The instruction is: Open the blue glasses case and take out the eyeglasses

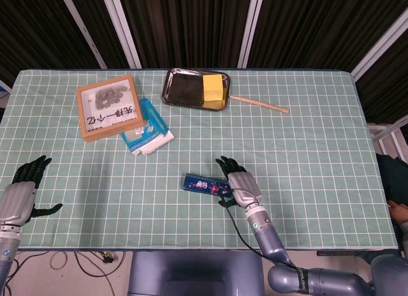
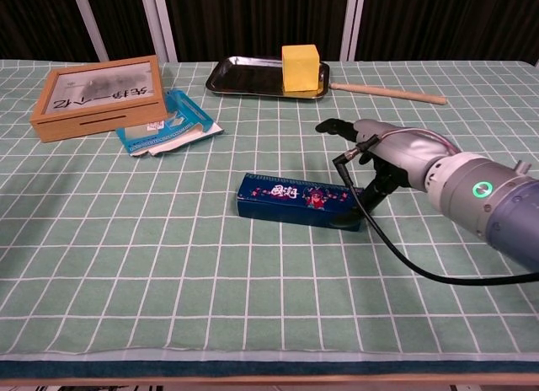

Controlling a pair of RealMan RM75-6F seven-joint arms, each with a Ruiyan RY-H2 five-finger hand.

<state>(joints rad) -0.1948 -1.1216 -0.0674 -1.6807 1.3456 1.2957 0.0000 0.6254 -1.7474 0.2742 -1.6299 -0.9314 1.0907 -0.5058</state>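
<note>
The left hand [image 1: 20, 195] hangs at the near left edge of the surface [image 1: 319, 136], fingers spread and holding nothing. The right hand [image 2: 383, 151], fingers apart, is at the right end of the blue glasses case [image 2: 300, 200], though whether it touches I cannot tell. The closed case lies near the middle, its long axis running left to right, the right end slightly nearer.

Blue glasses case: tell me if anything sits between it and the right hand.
Nothing visible does. The right hand is already at the right end of the closed blue glasses case, with only bare tablecloth around them.
</note>
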